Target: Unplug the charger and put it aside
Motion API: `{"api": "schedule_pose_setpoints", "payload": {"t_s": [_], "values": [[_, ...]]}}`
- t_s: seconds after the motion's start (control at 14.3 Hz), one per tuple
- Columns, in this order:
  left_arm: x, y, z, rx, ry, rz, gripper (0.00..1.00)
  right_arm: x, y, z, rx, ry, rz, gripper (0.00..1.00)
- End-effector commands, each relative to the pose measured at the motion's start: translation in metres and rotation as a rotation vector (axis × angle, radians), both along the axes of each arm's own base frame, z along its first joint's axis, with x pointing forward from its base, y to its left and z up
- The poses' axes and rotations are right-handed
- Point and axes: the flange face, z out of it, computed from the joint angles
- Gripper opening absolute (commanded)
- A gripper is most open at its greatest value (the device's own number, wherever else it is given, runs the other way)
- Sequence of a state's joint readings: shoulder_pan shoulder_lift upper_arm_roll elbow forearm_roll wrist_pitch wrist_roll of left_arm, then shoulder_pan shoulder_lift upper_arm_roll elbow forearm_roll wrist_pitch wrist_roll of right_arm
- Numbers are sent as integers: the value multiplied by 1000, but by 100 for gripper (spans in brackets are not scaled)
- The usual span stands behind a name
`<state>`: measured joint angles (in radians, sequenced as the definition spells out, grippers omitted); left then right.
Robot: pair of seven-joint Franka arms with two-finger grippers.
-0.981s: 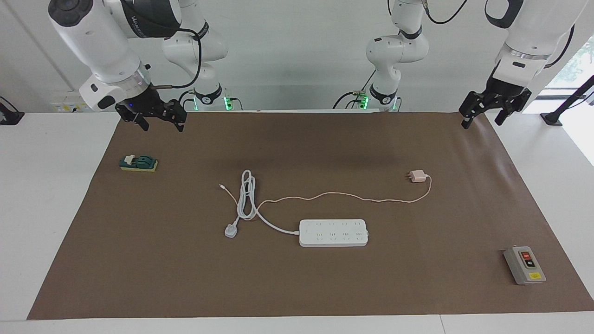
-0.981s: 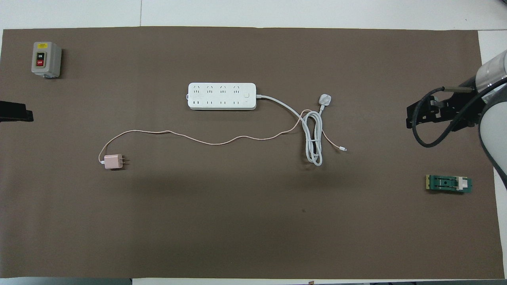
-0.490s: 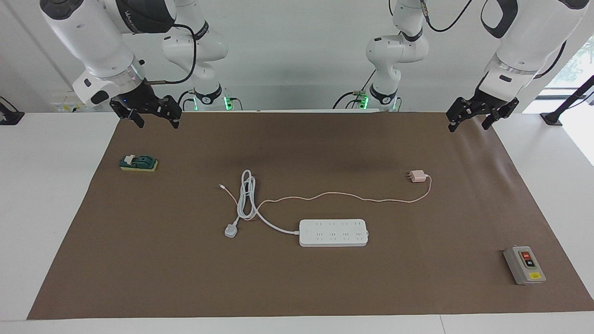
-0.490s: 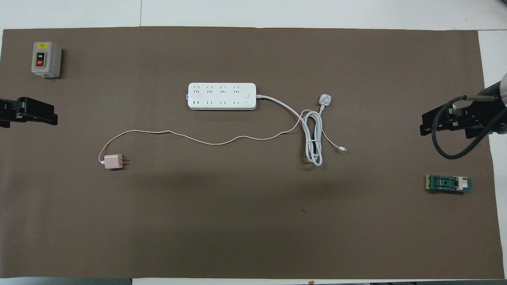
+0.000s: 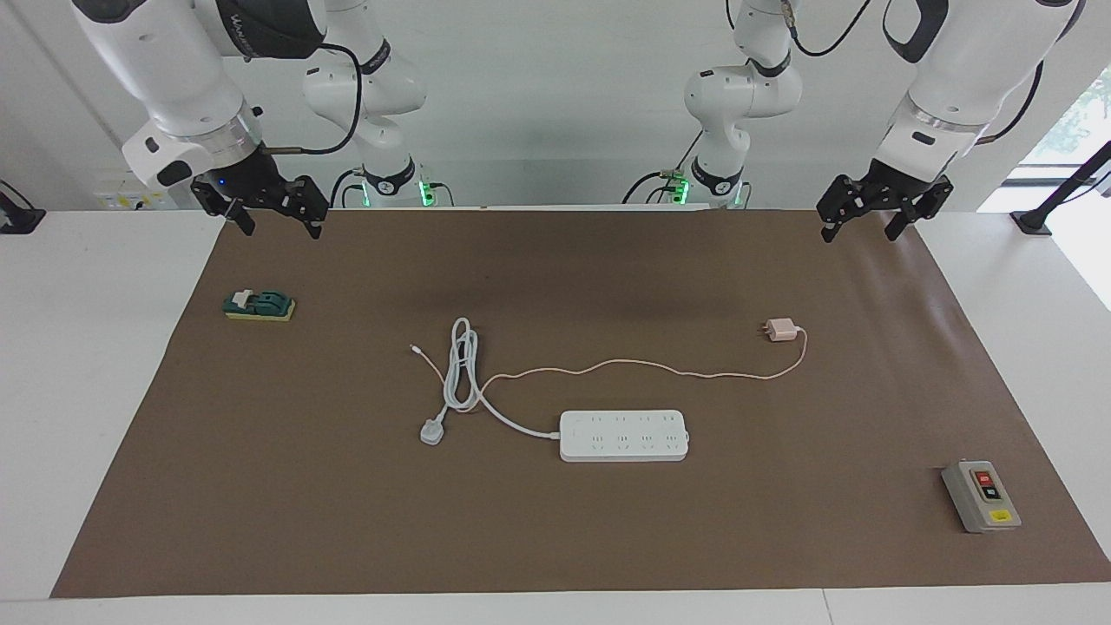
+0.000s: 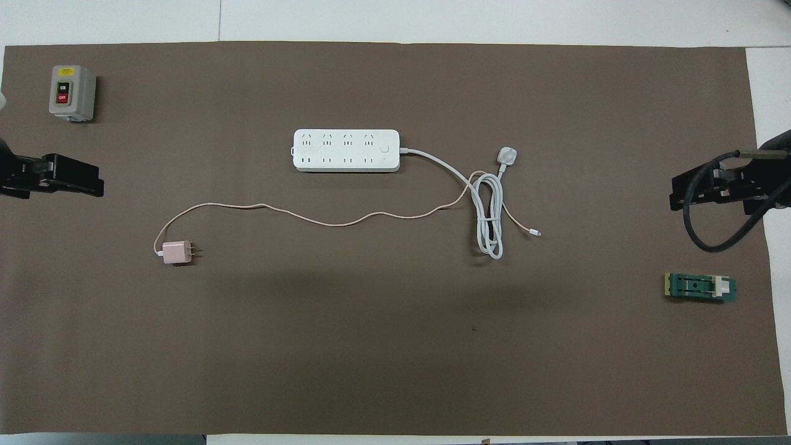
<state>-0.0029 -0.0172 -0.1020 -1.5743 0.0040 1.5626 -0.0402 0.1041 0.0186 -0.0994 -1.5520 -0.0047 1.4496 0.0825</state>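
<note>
The pale pink charger (image 5: 784, 330) (image 6: 176, 252) lies flat on the brown mat (image 5: 555, 538), apart from the white power strip (image 5: 623, 435) (image 6: 346, 150) and nearer to the robots than it. Its prongs are bare. Its thin pink cable (image 5: 642, 368) (image 6: 321, 219) trails toward the coiled white cord. My left gripper (image 5: 857, 230) (image 6: 74, 179) hangs open and empty over the mat's edge by the left arm's base, well above the charger. My right gripper (image 5: 278, 227) (image 6: 710, 185) hangs open and empty over the mat's edge at the right arm's end.
A white three-pin plug (image 5: 432, 431) (image 6: 507, 155) and its looped thick cord (image 5: 460, 365) lie beside the strip. A green knife switch (image 5: 259, 305) (image 6: 700, 287) sits under the right gripper's side. A grey on/off box (image 5: 981, 496) (image 6: 72, 93) stands at the mat's corner farthest from the right arm.
The left gripper has drifted in toward the table's middle. The right gripper has pulled back toward its own end. Charger, cable and strip have not moved.
</note>
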Motion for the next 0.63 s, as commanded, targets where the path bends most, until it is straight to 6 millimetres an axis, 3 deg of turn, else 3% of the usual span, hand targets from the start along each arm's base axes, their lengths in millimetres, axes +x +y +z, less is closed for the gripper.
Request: {"api": "schedule_pose_setpoints", "payload": {"t_s": [0.0, 0.56], "values": [[-9, -2, 3, -9, -1, 11, 100, -6, -12, -4, -8, 2, 21, 100], [-17, -4, 1, -2, 60, 8, 100, -3, -15, -6, -11, 0, 23, 100]]}}
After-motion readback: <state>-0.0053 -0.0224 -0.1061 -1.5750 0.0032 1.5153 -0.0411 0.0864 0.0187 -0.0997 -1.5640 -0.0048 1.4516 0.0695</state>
